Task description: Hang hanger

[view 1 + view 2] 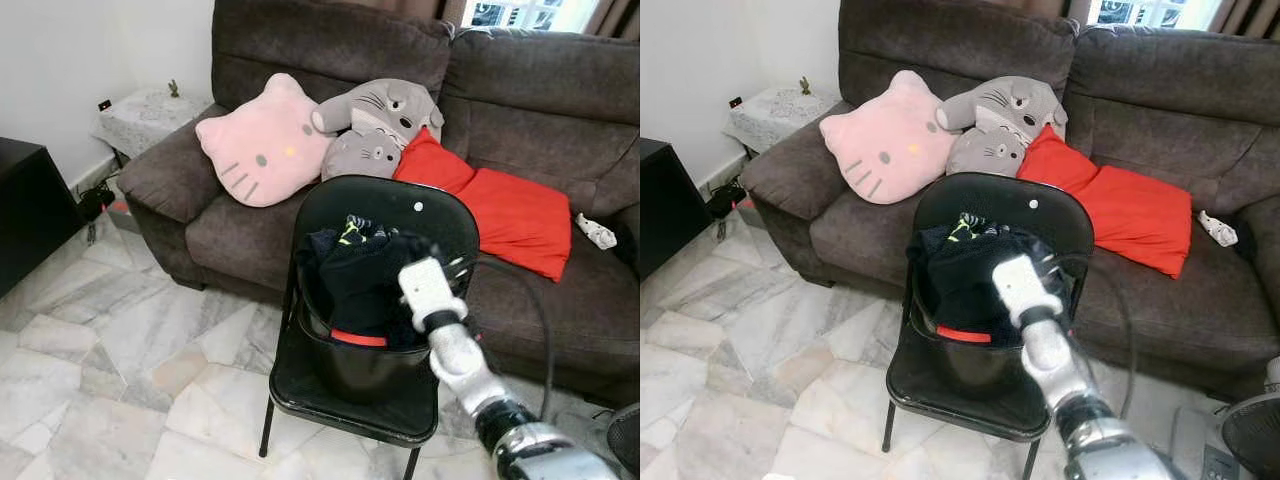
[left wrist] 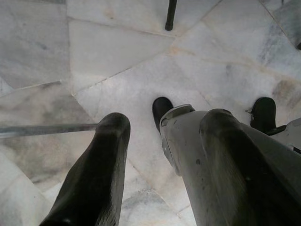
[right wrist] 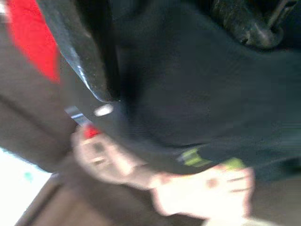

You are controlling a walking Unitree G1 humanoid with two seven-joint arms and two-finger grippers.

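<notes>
Right gripper (image 1: 432, 252), grip unclear, over dark clothes (image 1: 362, 275) in basket (image 1: 350, 365); black chair (image 1: 400, 205) beneath, brown sofa (image 1: 520, 90) beyond, marble floor (image 1: 120, 350).

Open marble tile floor (image 1: 120, 350) left of and before the black metal folding chair (image 1: 385, 205). Chair seat taken up by a black bucket (image 1: 360, 365) heaped with dark clothes (image 1: 365, 275), hemmed in behind by the backrest. Close behind, brown fabric sofa (image 1: 560, 110) crowded with pink cat cushion (image 1: 262, 140), grey plush cushions (image 1: 375, 125), red pillow (image 1: 505, 210).
</notes>
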